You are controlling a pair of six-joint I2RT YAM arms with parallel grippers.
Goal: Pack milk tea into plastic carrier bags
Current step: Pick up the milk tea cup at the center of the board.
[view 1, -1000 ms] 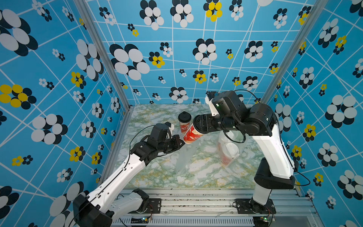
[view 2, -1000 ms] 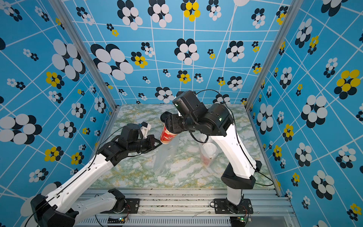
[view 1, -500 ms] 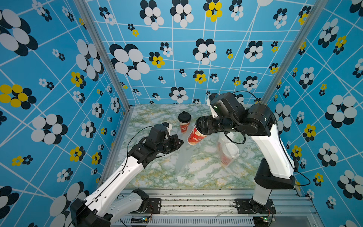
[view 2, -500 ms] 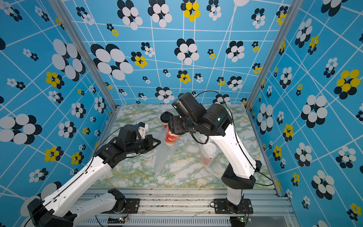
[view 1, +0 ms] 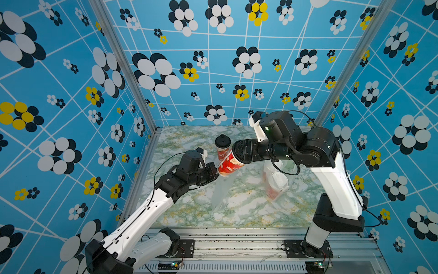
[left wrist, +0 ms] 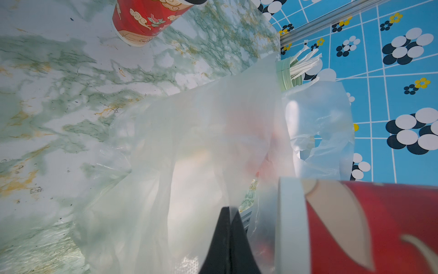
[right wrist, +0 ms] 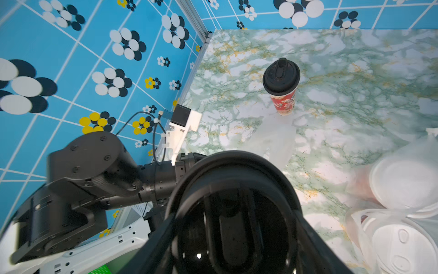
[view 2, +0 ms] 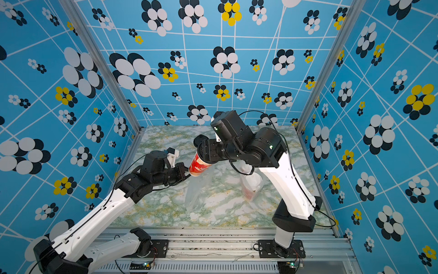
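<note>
The left gripper (left wrist: 228,211) pinches a bag (left wrist: 166,154) by its edge, jaws closed. The right gripper (view 1: 237,155) clasps a tilted black-lidded cup (view 1: 228,166), its base near the left gripper.

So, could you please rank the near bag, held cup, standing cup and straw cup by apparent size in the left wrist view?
1. Near bag.
2. Held cup, very close.
3. Standing cup, cropped.
4. Straw cup, partly hidden.

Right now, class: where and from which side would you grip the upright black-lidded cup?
Probably mid-height on the red wall of the standing cup, below its black domed lid, coming level from the side: it stands upright and the lid flares wider.
</note>
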